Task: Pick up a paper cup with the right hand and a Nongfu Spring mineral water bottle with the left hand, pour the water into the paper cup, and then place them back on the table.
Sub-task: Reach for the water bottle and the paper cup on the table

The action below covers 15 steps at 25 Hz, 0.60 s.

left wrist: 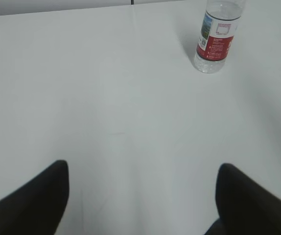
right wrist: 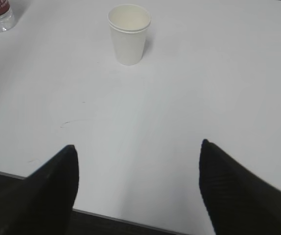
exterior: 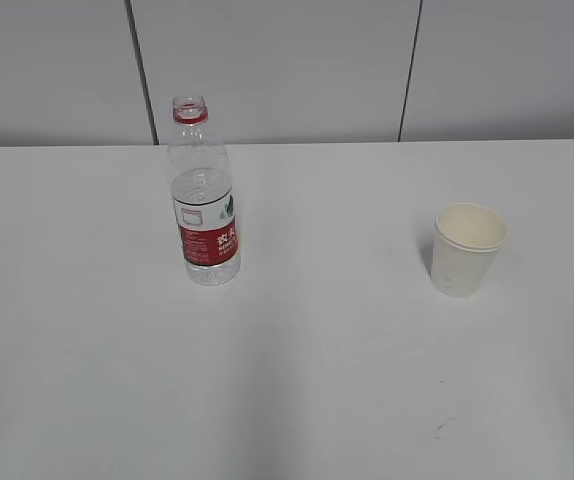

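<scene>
The Nongfu Spring bottle [exterior: 205,205] stands upright and uncapped on the white table [exterior: 297,360], left of centre, with clear water up to about the label's top. It shows in the left wrist view [left wrist: 216,36] far ahead to the right. The paper cup [exterior: 465,249] stands upright at the right; it looks empty in the right wrist view [right wrist: 128,33], far ahead. My left gripper [left wrist: 143,169] is open and empty, well short of the bottle. My right gripper [right wrist: 138,149] is open and empty above the table's near edge. Neither gripper shows in the exterior view.
A grey panelled wall [exterior: 287,70] stands behind the table's far edge. A small dark scuff mark [exterior: 443,427] lies on the table in front of the cup. The table's near edge [right wrist: 106,216] shows in the right wrist view.
</scene>
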Motion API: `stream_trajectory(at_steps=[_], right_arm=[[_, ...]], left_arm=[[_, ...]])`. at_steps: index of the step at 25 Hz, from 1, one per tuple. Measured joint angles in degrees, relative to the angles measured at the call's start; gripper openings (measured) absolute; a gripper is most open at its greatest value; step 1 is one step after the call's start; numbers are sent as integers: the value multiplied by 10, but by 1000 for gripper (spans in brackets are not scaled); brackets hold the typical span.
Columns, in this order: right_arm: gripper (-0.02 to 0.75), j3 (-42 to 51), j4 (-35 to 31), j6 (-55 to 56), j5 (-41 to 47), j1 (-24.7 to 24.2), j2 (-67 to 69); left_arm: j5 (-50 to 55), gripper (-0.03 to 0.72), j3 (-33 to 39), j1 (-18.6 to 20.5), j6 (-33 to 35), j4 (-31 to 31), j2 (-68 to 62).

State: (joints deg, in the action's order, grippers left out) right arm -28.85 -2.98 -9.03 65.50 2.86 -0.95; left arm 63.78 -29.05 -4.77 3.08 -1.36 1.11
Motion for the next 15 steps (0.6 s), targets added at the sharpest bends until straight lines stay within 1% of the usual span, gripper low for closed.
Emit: stream_trajectory(at_steps=[15], right_arm=[[571, 0, 0, 0, 0, 0, 0]], left_arm=[[0, 562, 0, 0, 0, 0, 0]])
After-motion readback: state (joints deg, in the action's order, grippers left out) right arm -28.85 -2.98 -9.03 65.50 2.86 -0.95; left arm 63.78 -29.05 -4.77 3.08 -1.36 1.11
